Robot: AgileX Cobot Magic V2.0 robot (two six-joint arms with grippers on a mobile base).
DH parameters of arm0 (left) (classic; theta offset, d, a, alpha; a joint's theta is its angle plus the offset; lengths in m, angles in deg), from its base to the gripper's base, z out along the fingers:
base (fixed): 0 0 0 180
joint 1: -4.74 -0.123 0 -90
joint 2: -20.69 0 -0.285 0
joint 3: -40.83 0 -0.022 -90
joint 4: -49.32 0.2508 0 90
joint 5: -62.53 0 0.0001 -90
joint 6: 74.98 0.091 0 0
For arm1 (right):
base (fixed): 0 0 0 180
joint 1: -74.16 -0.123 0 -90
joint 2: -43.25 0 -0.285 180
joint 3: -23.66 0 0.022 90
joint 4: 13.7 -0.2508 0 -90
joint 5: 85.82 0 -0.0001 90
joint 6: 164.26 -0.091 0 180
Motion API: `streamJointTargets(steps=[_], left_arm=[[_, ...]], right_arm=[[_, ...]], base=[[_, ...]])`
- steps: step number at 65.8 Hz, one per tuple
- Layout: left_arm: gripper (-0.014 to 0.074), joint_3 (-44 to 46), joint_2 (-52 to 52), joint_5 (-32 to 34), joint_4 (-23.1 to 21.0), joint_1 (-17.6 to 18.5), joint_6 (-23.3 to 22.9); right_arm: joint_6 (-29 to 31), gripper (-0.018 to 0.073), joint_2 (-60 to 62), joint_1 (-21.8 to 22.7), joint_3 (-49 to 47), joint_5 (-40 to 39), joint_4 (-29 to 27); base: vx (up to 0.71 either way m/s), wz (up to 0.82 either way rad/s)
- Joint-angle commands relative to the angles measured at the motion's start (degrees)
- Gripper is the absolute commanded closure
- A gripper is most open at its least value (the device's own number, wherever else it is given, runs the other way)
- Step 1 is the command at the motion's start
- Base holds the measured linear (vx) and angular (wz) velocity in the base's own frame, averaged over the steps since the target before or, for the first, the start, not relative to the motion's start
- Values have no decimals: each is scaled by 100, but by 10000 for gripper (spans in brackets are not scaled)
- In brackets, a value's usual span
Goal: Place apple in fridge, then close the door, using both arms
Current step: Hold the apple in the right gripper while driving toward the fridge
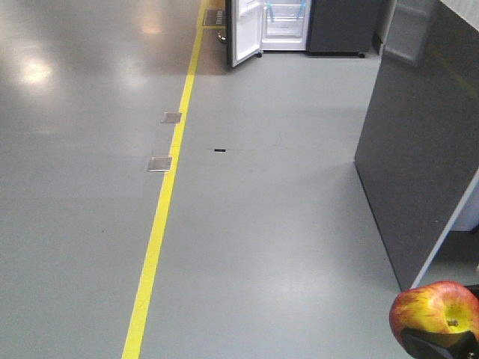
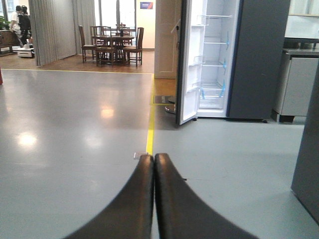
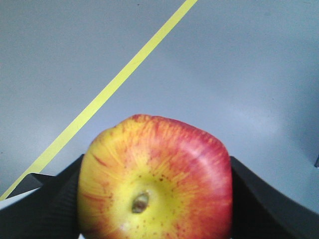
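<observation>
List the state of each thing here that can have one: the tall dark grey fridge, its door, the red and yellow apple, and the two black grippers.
Tall dark grey fridge: open, white interior showing.
Fridge's dark grey door: swung wide open.
Shiny red and yellow apple: gripped, not yet in the fridge.
Black right gripper: shut on the apple.
Black left gripper: shut, holding nothing.

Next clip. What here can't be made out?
Apple underside: right wrist view, cut by the bottom edge; right gripper covers its sides.
Fridge top: front view, cut by the upper edge.
Door outer face: left wrist view, turned away.
Arms: out of frame in every view.
</observation>
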Motion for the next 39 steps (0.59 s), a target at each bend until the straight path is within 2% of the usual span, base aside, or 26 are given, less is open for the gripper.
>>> streamJointTargets(steps=[1,39], left_arm=[[602,-171,87,427,-21,7,-45],[602,-171,87,427,-21,7,-45]], right_arm=[[16,202,3,18,-156,-332,-16],[16,202,3,18,-156,-332,-16]], base=[[6,17],[10,8]])
